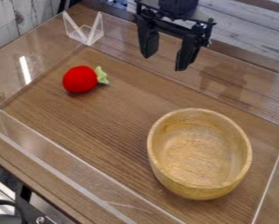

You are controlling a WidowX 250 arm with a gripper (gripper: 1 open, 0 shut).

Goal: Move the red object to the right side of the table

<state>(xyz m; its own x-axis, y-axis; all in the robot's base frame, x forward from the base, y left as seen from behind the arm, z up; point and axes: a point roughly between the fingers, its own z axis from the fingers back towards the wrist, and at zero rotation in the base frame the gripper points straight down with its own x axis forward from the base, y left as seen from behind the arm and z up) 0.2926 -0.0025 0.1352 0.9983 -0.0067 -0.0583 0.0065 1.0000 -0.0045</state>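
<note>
Red object (83, 80) lies left of bowl (200, 152), claw (165, 55) spread above.

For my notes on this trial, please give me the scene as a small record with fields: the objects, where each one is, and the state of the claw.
red object: small red toy fruit with green stem end, lying on the left part of the table, not held
table: brown wood-grain top with low clear walls
bowl: light-wood bowl, front right, nothing visible inside
claw: claw open, pointing down, above the far middle of the table, apart from the fruit and holding nothing
task status: fruit not yet on the right side
</note>
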